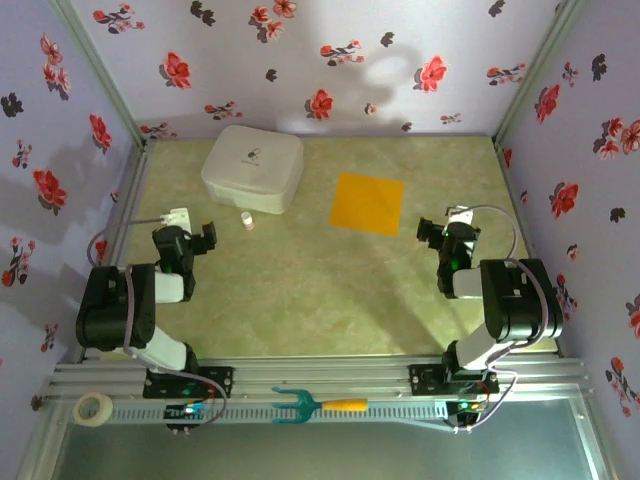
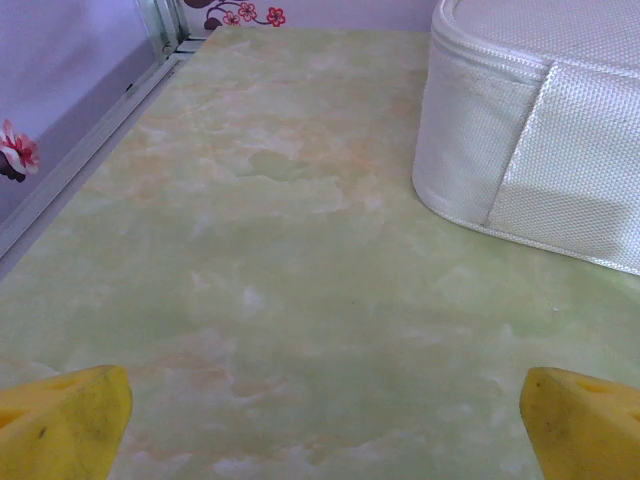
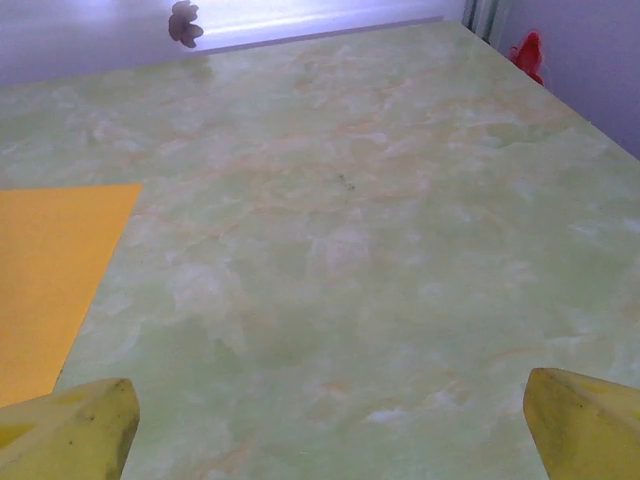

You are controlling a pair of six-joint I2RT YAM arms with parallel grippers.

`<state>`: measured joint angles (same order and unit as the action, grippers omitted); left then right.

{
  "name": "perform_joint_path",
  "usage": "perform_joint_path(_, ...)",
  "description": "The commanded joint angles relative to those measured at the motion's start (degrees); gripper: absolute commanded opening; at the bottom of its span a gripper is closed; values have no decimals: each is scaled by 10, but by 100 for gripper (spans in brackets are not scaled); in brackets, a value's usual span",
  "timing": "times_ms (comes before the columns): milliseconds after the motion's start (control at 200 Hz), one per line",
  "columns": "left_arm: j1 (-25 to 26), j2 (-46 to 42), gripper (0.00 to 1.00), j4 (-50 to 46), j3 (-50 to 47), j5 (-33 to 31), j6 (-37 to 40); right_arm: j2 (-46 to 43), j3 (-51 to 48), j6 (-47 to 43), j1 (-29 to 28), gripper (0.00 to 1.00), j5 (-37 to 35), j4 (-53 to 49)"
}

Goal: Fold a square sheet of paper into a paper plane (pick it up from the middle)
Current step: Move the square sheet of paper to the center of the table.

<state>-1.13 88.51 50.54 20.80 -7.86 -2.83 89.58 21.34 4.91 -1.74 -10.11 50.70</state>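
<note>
White case: small dark logo with a line of print on the lid, too small to read. Quilted fabric with a zip seam in the left wrist view. Walls are lilac with a red and dark flower print.

Paper sheet: orange-yellow square lying flat on the table. It is unfolded, with no crease visible. It sits far-centre, a bit right, turned slightly off the table edges. In the right wrist view its corner comes in at the left edge.

Left jaws: spread wide, holding nothing. Yellow fingertips sit at the two bottom corners of the wrist view with bare table between. The case is ahead and to their right, near but apart.

Right jaws: spread wide, holding nothing, with bare table between them too. They are near the sheet's right side, apart from it.

Around:
- Small bottle stands upright just in front of the case, between the case and the left jaws.
- Tape roll and a teal fork tool with an orange handle lie on the metal rail by the arm bases.
- Case and bottle sit left of the sheet, apart from it.
</note>
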Motion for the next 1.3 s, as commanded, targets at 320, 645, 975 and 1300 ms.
perform_joint_path(320,1,-3,100,19,8,4,-5,-1,14,-5,5,99,13,-7)
perform_joint_path(645,1,-3,100,19,8,4,-5,-2,16,0,16,99,32,-10)
perform_joint_path(975,1,-2,100,9,13,16,1,-1,14,0,16,99,33,-8)
perform_joint_path(1300,4,-36,100,44,-20,27,6,-47,15,-19,11,99,66,-48)
